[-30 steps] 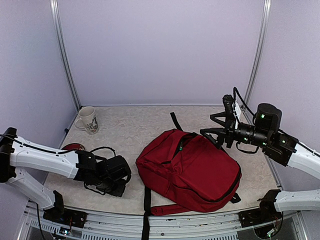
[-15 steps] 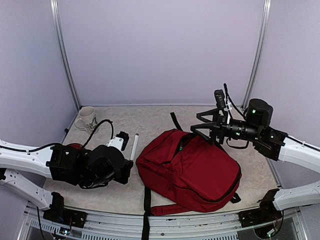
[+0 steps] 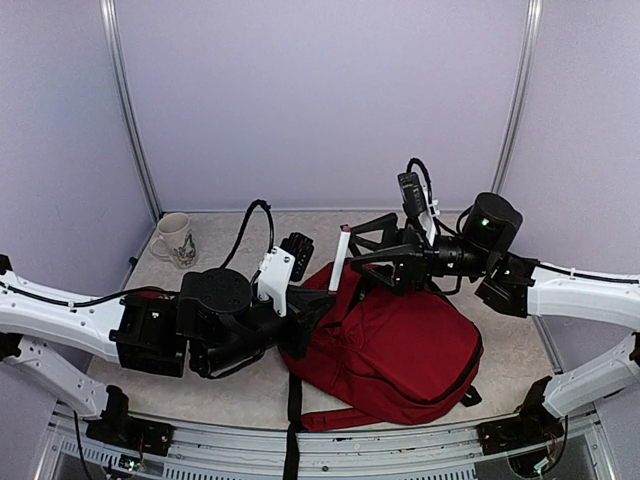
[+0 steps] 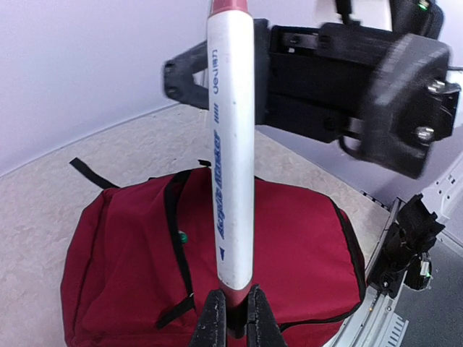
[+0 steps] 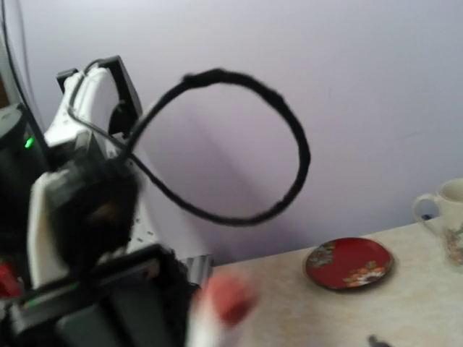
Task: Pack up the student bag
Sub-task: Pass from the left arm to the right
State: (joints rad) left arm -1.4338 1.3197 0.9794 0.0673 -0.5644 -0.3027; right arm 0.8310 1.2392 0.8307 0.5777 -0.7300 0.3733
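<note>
1. The table [image 3: 240, 250] has a pale, mottled top.
2. A red bag [image 3: 400, 350] lies flat, centre-right.
3. A mug [image 3: 175, 240] stands upright, far left.
4. A red plate [image 5: 349, 263] lies near the mug.

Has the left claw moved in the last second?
Yes. The left gripper, shut on a marker, has swung right, away from the mug, to the student bag's left edge.

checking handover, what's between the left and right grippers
A white marker pen with red ends, held by the left gripper, reaching the right gripper: left wrist view.
</note>
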